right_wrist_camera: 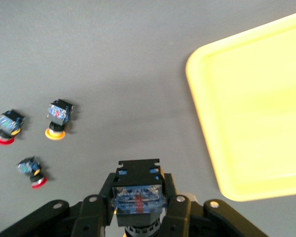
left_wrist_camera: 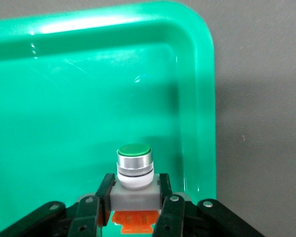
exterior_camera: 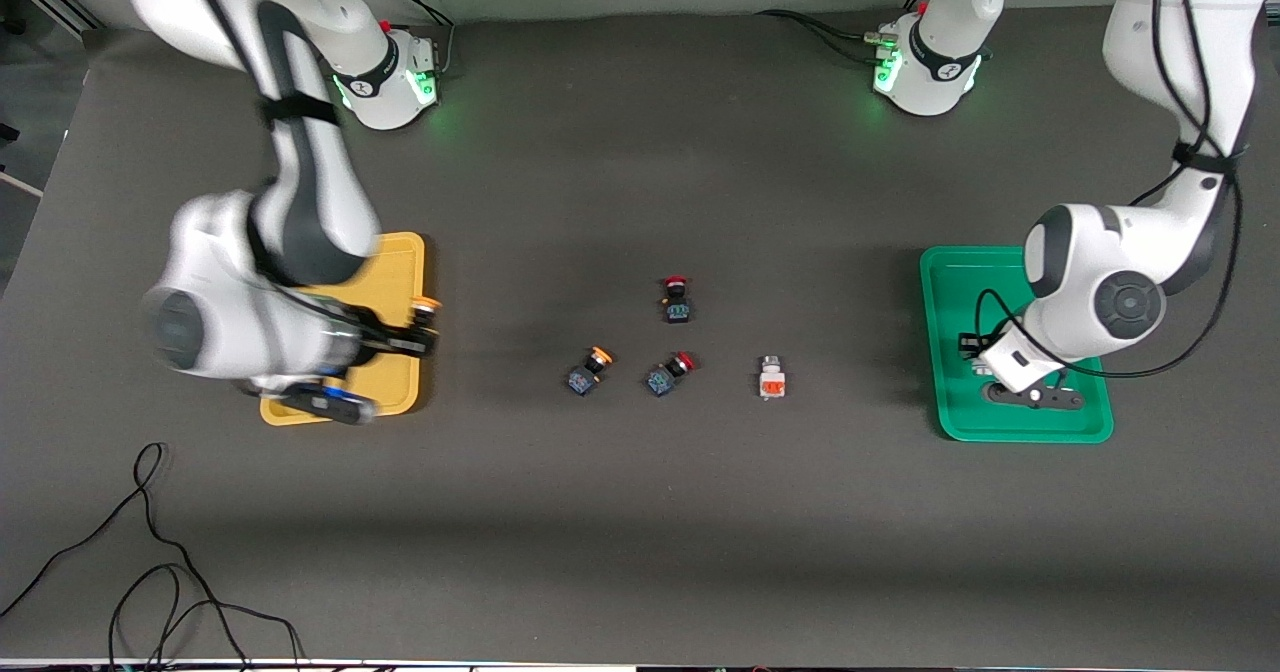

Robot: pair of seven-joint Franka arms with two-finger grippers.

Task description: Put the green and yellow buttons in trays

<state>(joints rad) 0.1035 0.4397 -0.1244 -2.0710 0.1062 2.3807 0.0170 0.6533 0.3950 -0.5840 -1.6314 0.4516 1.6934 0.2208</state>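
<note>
Currently your right arm reaches from its base down over the yellow tray (exterior_camera: pixel 400 382), forearm bent low, with the right gripper (exterior_camera: pixel 425 324) at that tray's edge toward the table's middle. Its fingers are closed on a yellow-capped button (exterior_camera: pixel 427 305), whose black-blue body (right_wrist_camera: pixel 138 195) sits clamped between them in the right wrist view, above bare table just beside the tray's rim (right_wrist_camera: pixel 202 98). Your left arm folds down over the green tray (exterior_camera: pixel 945 352), wrist tilted, and the left gripper (left_wrist_camera: pixel 136 210) hangs low inside it. Its fingers are shut on a white button (left_wrist_camera: pixel 134 190) with a green cap (left_wrist_camera: pixel 134 150) and an orange band (left_wrist_camera: pixel 133 219), held upright over the tray floor; you cannot tell whether it touches the floor. Count for your record: two trays, one yellow at the right arm's end and one green at the left arm's end. Four switches lie loose on the table (exterior_camera: pixel 640 512) between them. Taking the lower red-capped switch (exterior_camera: pixel 668 372) as the clock centre in the front view, the second red-capped switch (exterior_camera: pixel 677 300) sits at 12 o'clock, a second yellow-capped button (exterior_camera: pixel 590 369) at 9 o'clock, and a second white button (exterior_camera: pixel 771 378) at 3 o'clock. Totals: two yellow-capped, two white, two red-capped.
</note>
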